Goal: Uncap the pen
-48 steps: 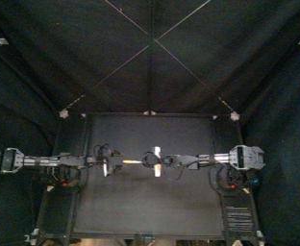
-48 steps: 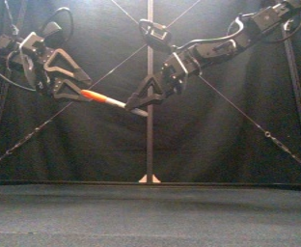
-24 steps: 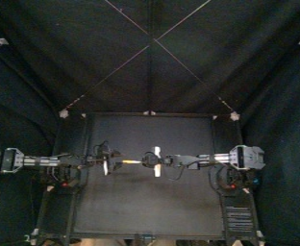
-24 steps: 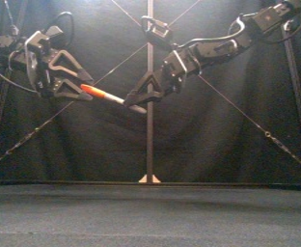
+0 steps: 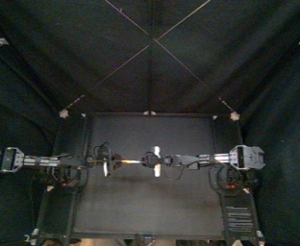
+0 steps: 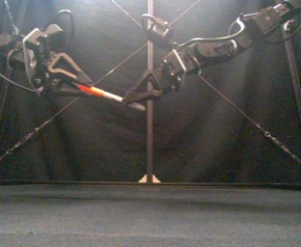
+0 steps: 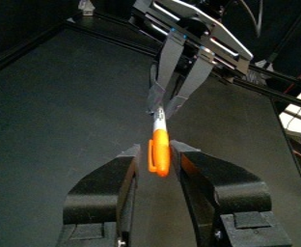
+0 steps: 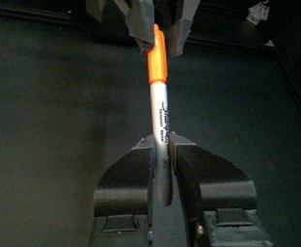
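High above the table (image 5: 153,207), midway between its left and right edges: one pen (image 6: 111,96) held in the air by the right arm alone, well clear of the surface.

- Pen lies nearly level in the front view, sloping down a little toward the right. Orange cap (image 6: 97,93) at the left end, white barrel (image 8: 158,106) running right. Dark print along the barrel, not legible.
- Left gripper (image 7: 160,159): arm enters from the left at pen height. Both jaws still open around the orange cap, one on each side, not yet gripping it. The cap's tip reaches in between the fingers toward this gripper's palm.
- Right gripper (image 8: 160,150): arm comes down from the upper right in the front view. Jaws clamped on the white barrel, pads pressed to either side of it, near the barrel's far end in the front view.
- The two grippers face each other tip to tip along the pen's line, close together but not touching as far as the wrist views show.
- Cap sits on the barrel; orange meets white with no gap visible in the right wrist view. Not yet pulled off.
- Top view: both arms stretched toward the middle in one straight line across the table; the pen itself shows there as a small bright streak between the grippers.
- Table beneath is bare black; black back curtain (image 6: 231,125) behind the arms.
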Robot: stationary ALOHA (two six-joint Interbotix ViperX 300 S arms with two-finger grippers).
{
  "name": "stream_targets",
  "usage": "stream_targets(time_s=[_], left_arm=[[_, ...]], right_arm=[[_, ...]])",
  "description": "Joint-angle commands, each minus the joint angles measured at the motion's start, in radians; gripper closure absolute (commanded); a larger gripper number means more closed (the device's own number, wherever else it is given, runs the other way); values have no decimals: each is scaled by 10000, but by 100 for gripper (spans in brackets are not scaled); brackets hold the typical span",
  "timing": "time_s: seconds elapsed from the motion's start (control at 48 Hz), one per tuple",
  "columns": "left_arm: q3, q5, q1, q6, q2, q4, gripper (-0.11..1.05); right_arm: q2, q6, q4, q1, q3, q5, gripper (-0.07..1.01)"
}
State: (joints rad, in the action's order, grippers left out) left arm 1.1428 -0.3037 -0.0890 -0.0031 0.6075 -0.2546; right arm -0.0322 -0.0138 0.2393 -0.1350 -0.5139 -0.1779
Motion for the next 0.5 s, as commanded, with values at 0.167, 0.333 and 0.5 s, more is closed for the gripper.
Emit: stream_targets(time_s=[0.167,0.333,0.5], left_arm=[[-322,-92,153,-15,-46,-61,22],[-353,-291,61,15,-77,-261,27],[-322,-307,46,0,-77,-261,41]], right_arm=[[460,15,0,-46,245,-276,46],[460,15,0,-15,184,-276,46],[460,15,0,0,107,-276,46]])
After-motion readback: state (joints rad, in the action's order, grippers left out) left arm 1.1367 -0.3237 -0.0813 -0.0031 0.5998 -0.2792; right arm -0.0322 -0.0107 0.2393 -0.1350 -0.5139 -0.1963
